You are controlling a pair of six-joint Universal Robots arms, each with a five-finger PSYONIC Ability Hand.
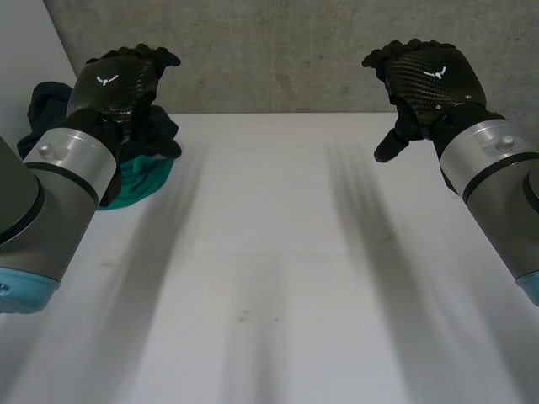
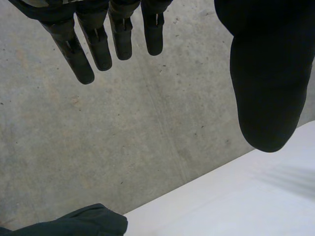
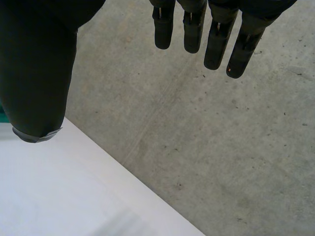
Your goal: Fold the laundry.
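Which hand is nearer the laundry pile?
Left. The left hand is raised right by the laundry pile; the right hand is far off to the other side.

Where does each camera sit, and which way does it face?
Head view: behind, between the arms, looking down at the white table; both arms, left hand, right hand show.
Left wrist view: on that wrist, facing the grey concrete wall; its straight fingers show.
Right wrist view: likewise, own fingers.
Shared: wall and table edge.

Head cam looks down from the near side over the white table (image 1: 278,278); both wrist cams sit close, facing the far concrete wall (image 2: 147,128) it also catches.
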